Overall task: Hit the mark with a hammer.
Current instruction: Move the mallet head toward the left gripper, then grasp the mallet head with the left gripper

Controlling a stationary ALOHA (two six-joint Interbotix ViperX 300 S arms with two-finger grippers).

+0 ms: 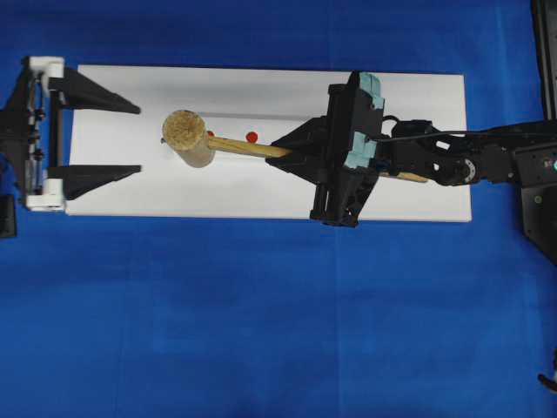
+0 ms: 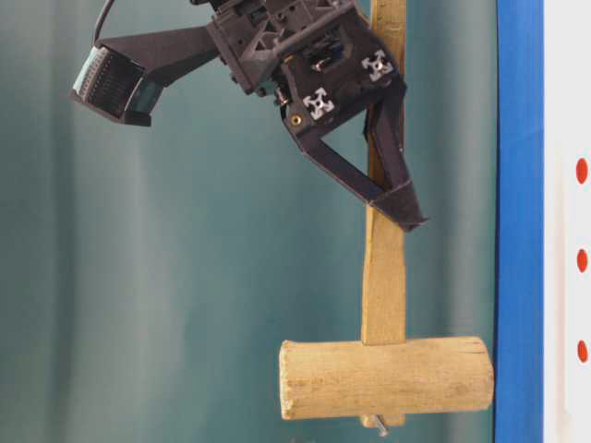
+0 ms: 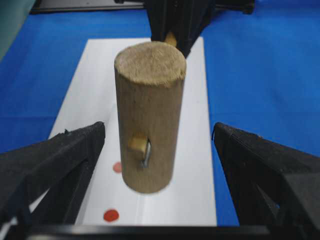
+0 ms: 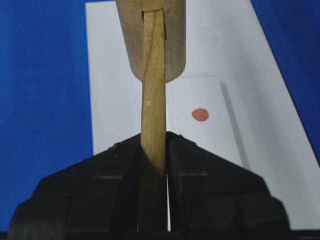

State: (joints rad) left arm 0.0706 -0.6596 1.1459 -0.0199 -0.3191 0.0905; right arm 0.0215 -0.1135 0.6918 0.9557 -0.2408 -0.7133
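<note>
The hammer's thick wooden head (image 1: 189, 138) stands on end over the white block (image 1: 261, 87), its slim handle (image 1: 248, 148) running right. My right gripper (image 1: 291, 152) is shut on the handle; in the right wrist view the handle (image 4: 153, 75) sits pinched between the jaws of that gripper (image 4: 153, 137). A red mark (image 1: 251, 137) shows just beyond the handle, and another (image 1: 210, 134) peeks out beside the head. My left gripper (image 1: 137, 139) is open at the block's left end. In the left wrist view the head (image 3: 150, 100) hangs ahead of its spread fingers (image 3: 75, 150), with red marks (image 3: 111, 215) (image 3: 117, 167) left of its foot.
Blue cloth (image 1: 261, 305) surrounds the block on all sides. In the table-level view the hammer (image 2: 388, 378) appears beside the block's face with three red marks (image 2: 582, 260) in a row. The right arm (image 1: 487, 161) stretches in from the right edge.
</note>
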